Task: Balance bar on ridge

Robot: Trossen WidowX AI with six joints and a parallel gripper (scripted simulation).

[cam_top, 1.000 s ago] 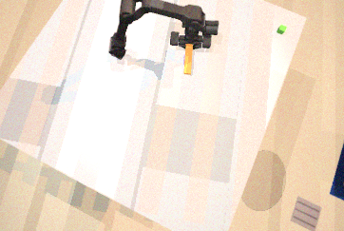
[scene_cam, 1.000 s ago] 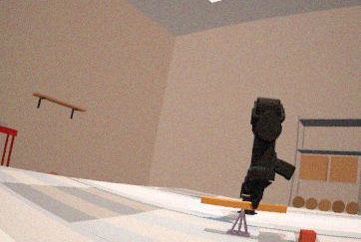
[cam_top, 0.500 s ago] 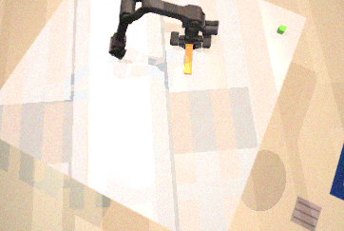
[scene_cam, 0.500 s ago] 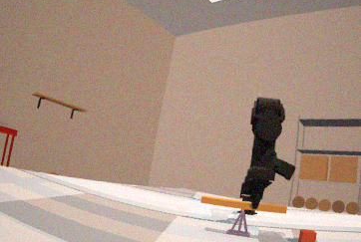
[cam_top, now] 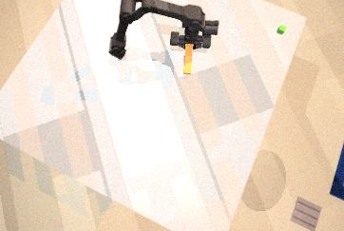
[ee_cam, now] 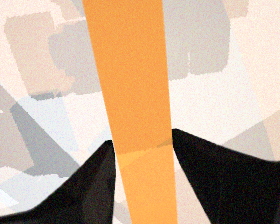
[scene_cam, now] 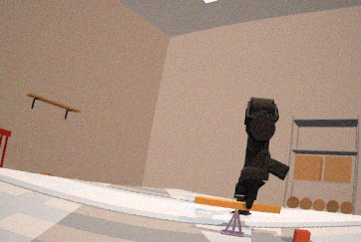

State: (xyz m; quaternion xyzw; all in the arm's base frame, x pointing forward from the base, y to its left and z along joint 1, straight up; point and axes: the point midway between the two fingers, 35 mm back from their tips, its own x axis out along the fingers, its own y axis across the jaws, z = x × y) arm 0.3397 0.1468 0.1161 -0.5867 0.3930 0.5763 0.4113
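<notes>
The orange bar (cam_top: 188, 63) (scene_cam: 214, 201) (ee_cam: 131, 75) lies across the top of the purple ridge (scene_cam: 234, 222), with both ends clear of the table. In the exterior view it slopes slightly down to the right, but that view is itself tilted, so its exact level is hard to tell. My gripper (cam_top: 189, 45) (scene_cam: 243, 210) (ee_cam: 142, 140) is open just a little, its fingertips on either side of the bar. In the wrist view a thin gap shows by the left finger, while the right fingertip is very close to the bar or touching it. The contact of bar and ridge is partly hidden.
A small green block (cam_top: 282, 29) lies near the table's far right corner in the top view. A red block (scene_cam: 301, 235) stands at the bottom right of the exterior view. The arm reaches over the pale patterned table (cam_top: 147, 139). Shelves (scene_cam: 324, 152) stand behind.
</notes>
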